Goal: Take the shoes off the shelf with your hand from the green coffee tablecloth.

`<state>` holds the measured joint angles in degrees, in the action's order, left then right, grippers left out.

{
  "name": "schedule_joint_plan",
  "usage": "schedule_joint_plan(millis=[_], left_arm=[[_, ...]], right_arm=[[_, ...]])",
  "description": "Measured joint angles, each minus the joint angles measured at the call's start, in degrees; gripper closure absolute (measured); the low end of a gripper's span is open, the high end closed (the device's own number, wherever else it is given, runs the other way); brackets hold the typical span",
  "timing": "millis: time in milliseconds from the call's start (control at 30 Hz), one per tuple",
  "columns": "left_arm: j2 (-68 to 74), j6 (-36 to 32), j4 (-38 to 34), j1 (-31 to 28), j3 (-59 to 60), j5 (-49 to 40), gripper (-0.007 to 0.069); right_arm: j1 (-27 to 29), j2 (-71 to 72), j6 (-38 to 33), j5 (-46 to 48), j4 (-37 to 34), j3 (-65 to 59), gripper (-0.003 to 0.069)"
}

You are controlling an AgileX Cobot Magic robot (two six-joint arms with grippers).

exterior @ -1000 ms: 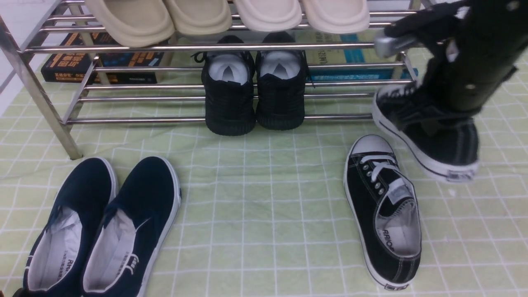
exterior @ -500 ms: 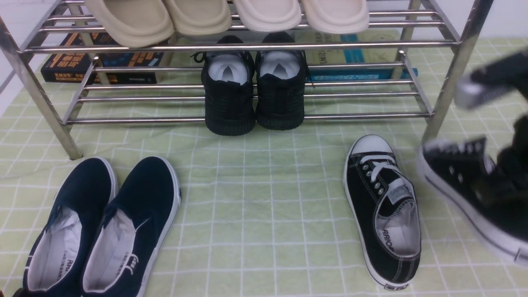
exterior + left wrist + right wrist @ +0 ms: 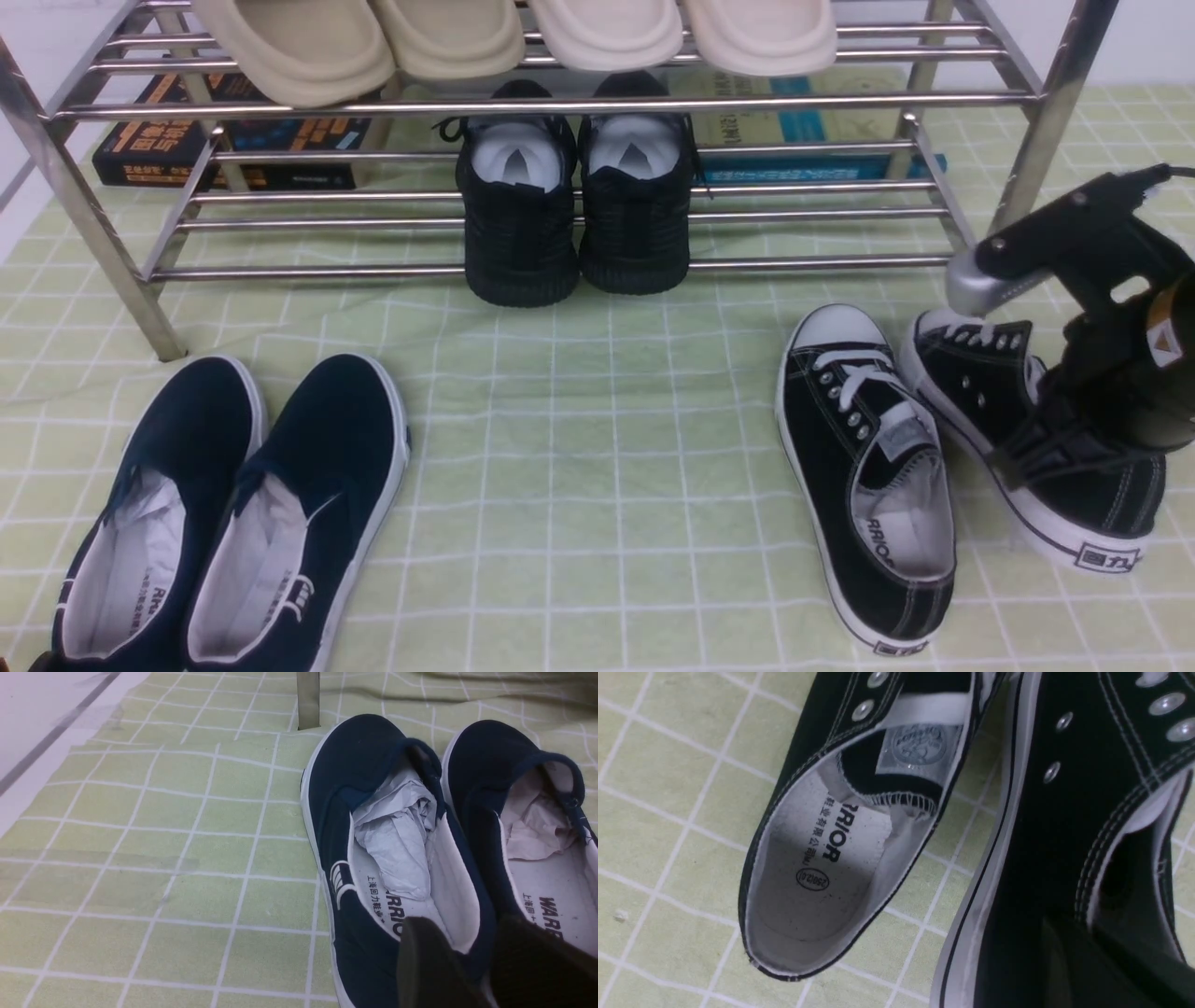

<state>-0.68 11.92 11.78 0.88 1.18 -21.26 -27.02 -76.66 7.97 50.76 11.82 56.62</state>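
Note:
One black canvas sneaker (image 3: 864, 467) with white laces lies on the pale green tablecloth (image 3: 607, 467), right of centre. My right gripper (image 3: 1046, 439) is shut on the side wall of the second sneaker (image 3: 980, 392), which hangs a little above the cloth just right of the first, toe toward the steel shelf (image 3: 560, 266). In the right wrist view the gripper (image 3: 1083, 952) pinches the held sneaker (image 3: 1041, 826) beside the lying one (image 3: 822, 858). My left gripper (image 3: 472, 952) hovers open over the navy slip-ons (image 3: 373, 765); it is out of the front view.
The navy slip-ons (image 3: 224, 495) lie on the cloth at front left. All-black knit sneakers (image 3: 579, 215) stand on the shelf's lower tier and beige slippers (image 3: 513, 37) on the upper. Books (image 3: 224, 149) lie behind the shelf. The shelf's right leg (image 3: 1036, 140) stands just beyond my right arm.
My right gripper carried the second sneaker away from the shelf's right end, swung it out right and down, and it now hangs a little above the cloth beside the first sneaker.

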Motion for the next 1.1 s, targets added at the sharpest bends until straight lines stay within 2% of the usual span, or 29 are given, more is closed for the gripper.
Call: schedule_joint_plan(millis=[567, 700, 900, 1100], left_arm=[[0.0, 0.0, 0.0, 0.0, 0.0, 0.0, 0.0385], [0.0, 0.0, 0.0, 0.0, 0.0, 0.0, 0.0385], [0.0, 0.0, 0.0, 0.0, 0.0, 0.0, 0.0385], [0.0, 0.0, 0.0, 0.0, 0.0, 0.0, 0.0385]], right_arm=[[-0.5, -1.2, 0.5, 1.4, 5.3, 0.0, 0.0631], [-0.5, -1.9, 4.1, 1.0, 5.9, 0.0, 0.0625], [-0.5, -6.5, 10.8, -3.6, 11.1, -0.2, 0.0606], [-0.4, -8.4, 13.9, -4.4, 7.1, -0.2, 0.0528]])
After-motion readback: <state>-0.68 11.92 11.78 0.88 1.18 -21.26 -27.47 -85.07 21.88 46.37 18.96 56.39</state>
